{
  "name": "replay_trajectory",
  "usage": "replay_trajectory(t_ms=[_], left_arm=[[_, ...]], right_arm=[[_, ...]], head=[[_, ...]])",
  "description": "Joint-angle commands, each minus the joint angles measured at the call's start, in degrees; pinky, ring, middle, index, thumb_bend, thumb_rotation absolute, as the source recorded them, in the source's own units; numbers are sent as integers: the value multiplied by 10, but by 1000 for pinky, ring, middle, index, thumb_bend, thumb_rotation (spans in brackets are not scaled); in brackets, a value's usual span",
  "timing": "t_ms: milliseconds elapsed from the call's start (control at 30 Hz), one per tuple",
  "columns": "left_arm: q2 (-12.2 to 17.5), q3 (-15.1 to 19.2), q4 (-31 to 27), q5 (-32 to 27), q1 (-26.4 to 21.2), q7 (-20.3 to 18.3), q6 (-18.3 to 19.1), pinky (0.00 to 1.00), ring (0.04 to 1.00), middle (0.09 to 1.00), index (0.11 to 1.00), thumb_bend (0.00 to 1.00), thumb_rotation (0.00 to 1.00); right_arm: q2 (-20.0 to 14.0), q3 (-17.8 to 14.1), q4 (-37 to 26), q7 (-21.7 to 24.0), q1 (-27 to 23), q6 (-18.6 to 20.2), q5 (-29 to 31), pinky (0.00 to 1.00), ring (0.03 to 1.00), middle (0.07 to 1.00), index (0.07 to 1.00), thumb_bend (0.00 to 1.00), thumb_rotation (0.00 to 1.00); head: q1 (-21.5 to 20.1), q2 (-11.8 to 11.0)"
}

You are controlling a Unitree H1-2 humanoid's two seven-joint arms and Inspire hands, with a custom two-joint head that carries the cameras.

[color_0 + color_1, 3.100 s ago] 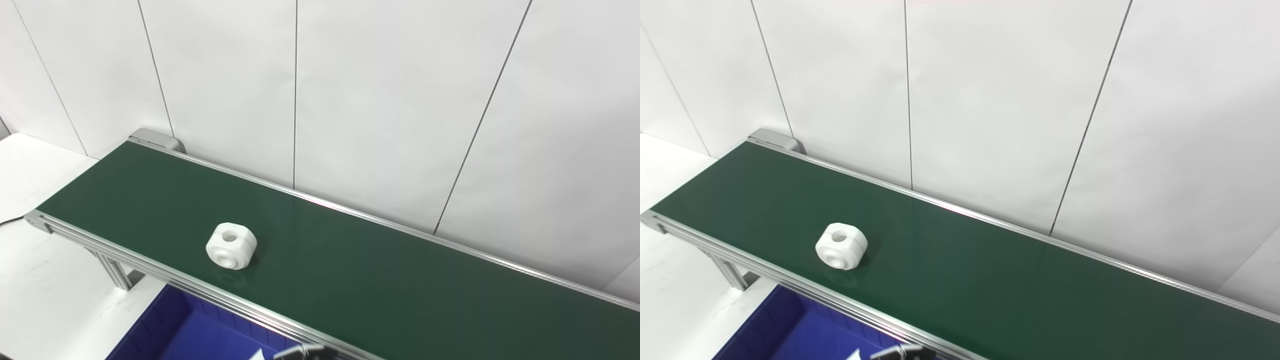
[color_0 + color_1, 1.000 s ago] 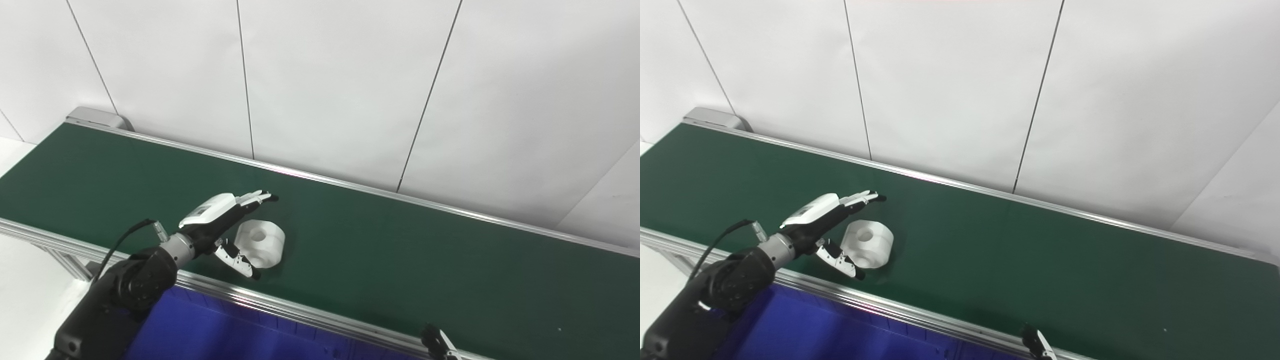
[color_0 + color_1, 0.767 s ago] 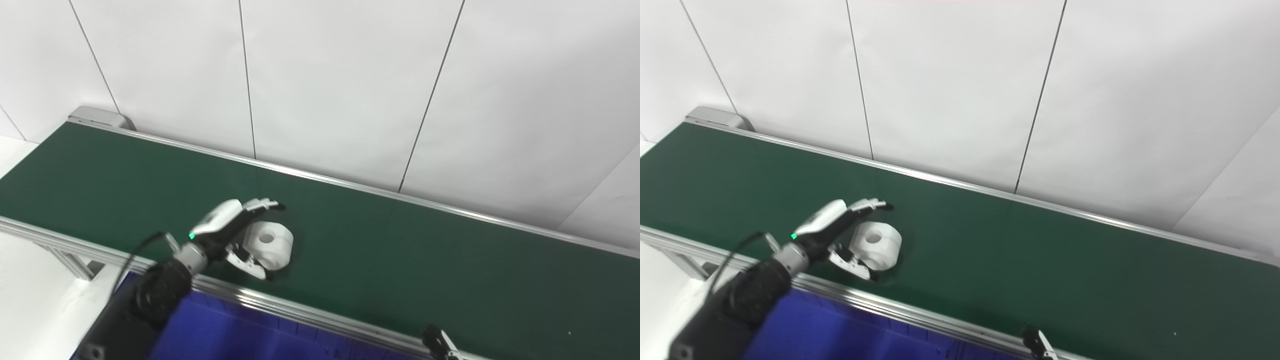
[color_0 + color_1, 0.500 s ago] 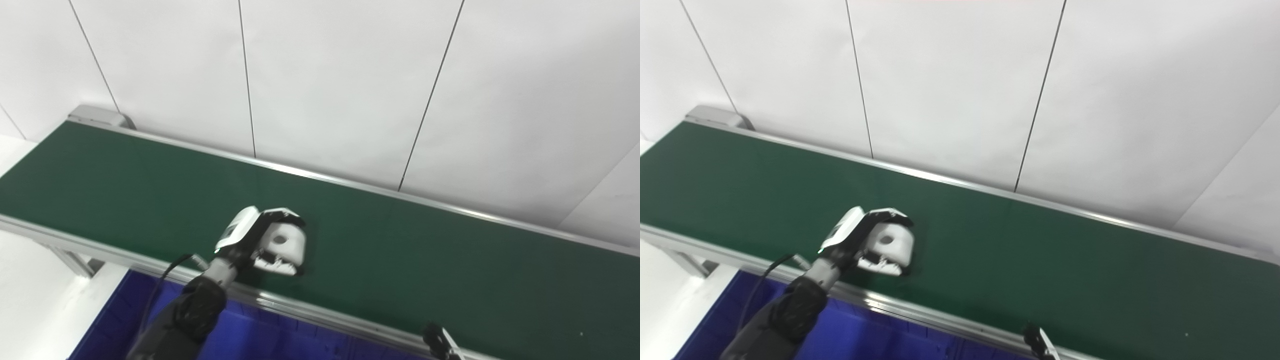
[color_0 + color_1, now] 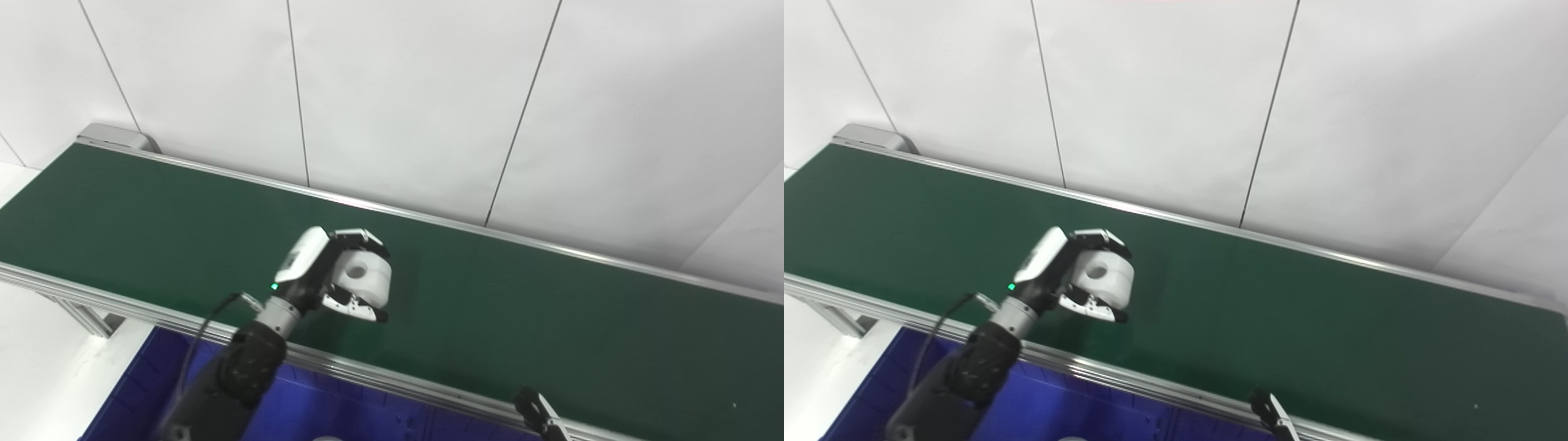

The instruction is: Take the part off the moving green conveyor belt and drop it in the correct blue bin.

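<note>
The part (image 5: 366, 279) is a white chunky ring with a round hole, also seen in the right eye view (image 5: 1105, 276). My left hand (image 5: 324, 272) is shut on it, fingers over its far side and thumb under its near side, holding it just above the green conveyor belt (image 5: 520, 318). Only the fingertips of my right hand (image 5: 536, 416) show at the bottom edge, over the belt's near rail; I cannot tell whether it is open or shut. A blue bin (image 5: 343, 413) lies below the belt's near rail.
The belt's near aluminium rail (image 5: 398, 383) runs between the belt and the bin. A white panelled wall (image 5: 429, 92) stands right behind the belt. A white tabletop (image 5: 37, 361) lies at the lower left. Something small and white (image 5: 324, 438) shows in the bin at the bottom edge.
My left hand reached the part from the left, closed its fingers round it and has lifted it slightly off the belt, moving right. The camera has shifted a little.
</note>
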Motion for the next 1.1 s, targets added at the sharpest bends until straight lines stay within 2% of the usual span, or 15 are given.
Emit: replay_trajectory(t_ms=[0, 67, 100, 200, 267, 367, 500, 533, 667, 800, 867, 1067], left_arm=[[13, 9, -56, -25, 14, -10, -6, 449, 423, 491, 537, 497, 0], [17, 13, -88, -45, 31, -21, -3, 429, 412, 493, 545, 495, 0], [20, 16, -113, -64, 46, -31, 2, 425, 410, 493, 546, 495, 0], [30, 17, -157, -96, 91, -53, -2, 398, 397, 492, 554, 493, 0], [41, 15, -164, -113, 121, -64, -20, 382, 392, 492, 553, 493, 0], [49, 12, -160, -146, 161, -79, -44, 402, 406, 493, 546, 495, 0], [44, 8, -149, -185, 205, -98, -48, 406, 408, 496, 541, 495, 0], [44, 7, -150, -168, 213, -97, -51, 403, 407, 495, 542, 495, 0], [54, -5, -152, -104, 230, -106, -62, 416, 414, 503, 526, 497, 0], [76, -30, -172, -43, 236, -137, -44, 427, 412, 512, 519, 497, 0], [82, -43, -177, -15, 235, -153, -31, 437, 413, 511, 517, 498, 0], [92, -63, -205, 44, 232, -198, 41, 433, 404, 516, 516, 497, 0]], right_arm=[[5, 1, -28, 0, 5, -14, 4, 861, 880, 895, 916, 798, 497], [6, 1, -32, 1, 6, -12, 5, 857, 876, 890, 914, 797, 489], [7, 1, -36, 2, 6, -9, 4, 856, 875, 889, 914, 797, 488], [12, 4, -46, 5, 7, 1, 6, 856, 875, 885, 915, 795, 504], [16, 6, -50, 6, 7, 7, 4, 850, 873, 889, 915, 790, 496], [22, 6, -59, 5, 6, 23, -8, 816, 847, 879, 908, 793, 509], [28, 7, -79, 10, 8, 57, -13, 832, 858, 870, 907, 801, 517], [29, 8, -83, 11, 8, 61, -14, 835, 860, 870, 908, 800, 514], [30, 7, -90, 12, 8, 74, -20, 819, 850, 865, 906, 791, 532], [29, 6, -94, 13, 10, 76, -18, 823, 852, 869, 906, 782, 533], [29, 6, -92, 12, 11, 72, -14, 820, 849, 868, 905, 778, 530], [30, 5, -94, 9, 14, 66, -15, 815, 847, 865, 904, 774, 534]], head=[[-11, 14], [-13, 17], [-30, 30], [-69, 44], [-93, 53], [-105, 61], [-124, 77], [-122, 84], [-103, 88], [-90, 89], [-83, 87], [-70, 85]])
